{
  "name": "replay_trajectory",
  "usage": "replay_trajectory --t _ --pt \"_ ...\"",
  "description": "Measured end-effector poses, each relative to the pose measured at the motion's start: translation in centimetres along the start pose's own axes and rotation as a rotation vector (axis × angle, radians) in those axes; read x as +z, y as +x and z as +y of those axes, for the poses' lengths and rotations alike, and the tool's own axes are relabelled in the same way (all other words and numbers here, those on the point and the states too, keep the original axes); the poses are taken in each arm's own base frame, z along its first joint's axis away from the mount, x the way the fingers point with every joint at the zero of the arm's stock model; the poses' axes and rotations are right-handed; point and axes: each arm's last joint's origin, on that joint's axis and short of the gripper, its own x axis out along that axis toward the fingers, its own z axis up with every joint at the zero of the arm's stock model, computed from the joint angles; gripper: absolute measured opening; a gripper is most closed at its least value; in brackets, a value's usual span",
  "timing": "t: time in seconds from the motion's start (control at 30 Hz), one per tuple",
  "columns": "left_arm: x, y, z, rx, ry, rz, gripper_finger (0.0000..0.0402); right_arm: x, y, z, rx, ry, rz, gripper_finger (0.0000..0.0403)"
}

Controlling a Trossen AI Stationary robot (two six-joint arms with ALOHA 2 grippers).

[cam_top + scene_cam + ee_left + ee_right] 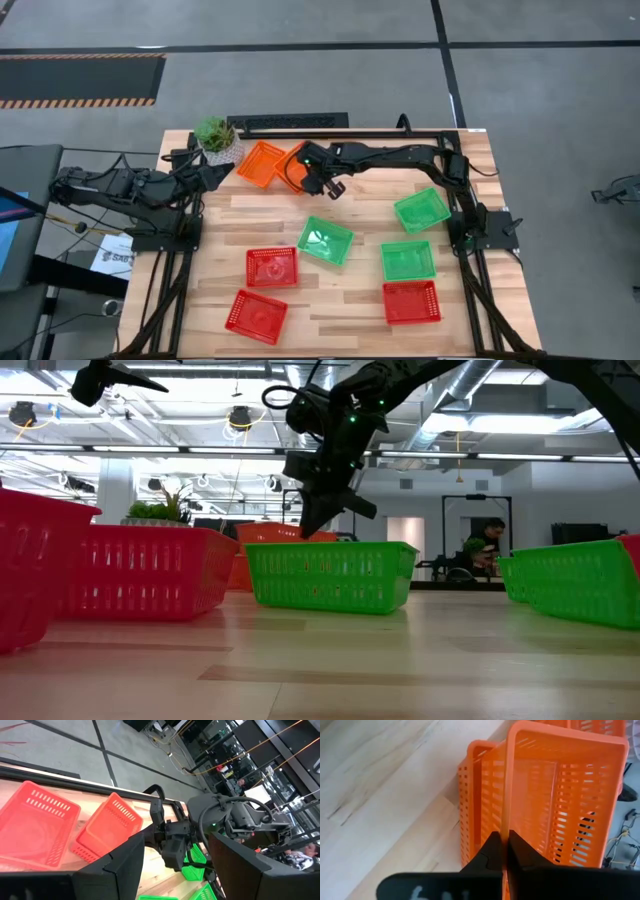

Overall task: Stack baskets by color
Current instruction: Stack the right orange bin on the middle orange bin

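Two orange baskets sit at the table's far middle. One (pixel 261 163) lies flat by the plant. The other (pixel 294 165) is tipped up, with my right gripper (pixel 323 183) shut on it. In the right wrist view a further orange wall (pixel 470 795) shows close outside the held basket; I cannot tell whether it is a nested basket. Three green baskets (pixel 325 240) and three red ones (pixel 272 267) lie open side up, spread over the near half. My left gripper (pixel 208 175) waits open and raised at the far left, with nothing between its fingers. My right gripper pinches the tipped orange basket's end wall at its rim (pixel 506 822), one finger (pixel 525 852) inside the basket and one outside. The fingers slant down from the table's right. The gripped end is raised and the basket tilts down toward the flat orange basket (pixel 35 825).
A white-potted green plant (pixel 216 137) stands at the far left corner beside the orange baskets. A black frame rail (pixel 330 128) runs along the far edge. Bare wood (pixel 260 215) lies between the orange baskets and the red and green ones. A person sits in the room beyond (pixel 487 545).
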Motion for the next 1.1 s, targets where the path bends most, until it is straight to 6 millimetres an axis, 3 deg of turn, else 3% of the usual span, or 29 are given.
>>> replay_trajectory --t 0.87,1.1 --pt "0.0 0.0 0.0 0.002 0.003 0.004 0.021 -1.4 0.2 -0.5 0.05 0.137 -0.043 0.0015" --pt "0.0 0.0 0.0 0.002 0.003 0.004 0.021 -1.4 0.4 -0.4 0.064 0.14 -0.067 0.0061"
